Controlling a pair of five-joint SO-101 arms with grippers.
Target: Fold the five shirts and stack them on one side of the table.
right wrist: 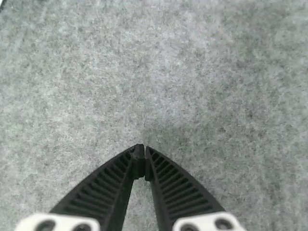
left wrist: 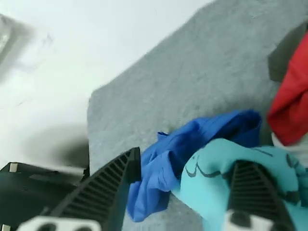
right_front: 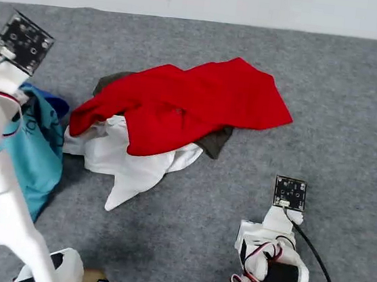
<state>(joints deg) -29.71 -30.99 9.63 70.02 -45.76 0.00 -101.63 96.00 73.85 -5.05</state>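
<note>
A red shirt (right_front: 179, 106) lies crumpled on top of a pile at the table's middle. Under it are a white shirt (right_front: 131, 165) and a dark olive shirt (right_front: 217, 143). At the left edge a teal shirt (right_front: 34, 154) and a blue shirt (right_front: 53, 104) lie bunched under my left arm (right_front: 0, 92). My left gripper (left wrist: 185, 190) is open high above them, with the blue shirt (left wrist: 192, 144) and teal shirt (left wrist: 226, 163) between its spread fingers. My right gripper (right wrist: 142, 156) is shut on nothing over bare carpet, near the front right.
Grey carpet (right_front: 343, 97) covers the table, with open room at the right and front middle. The right arm (right_front: 274, 256) sits low at the front edge. The carpet's far left corner (left wrist: 96, 96) meets a white surface.
</note>
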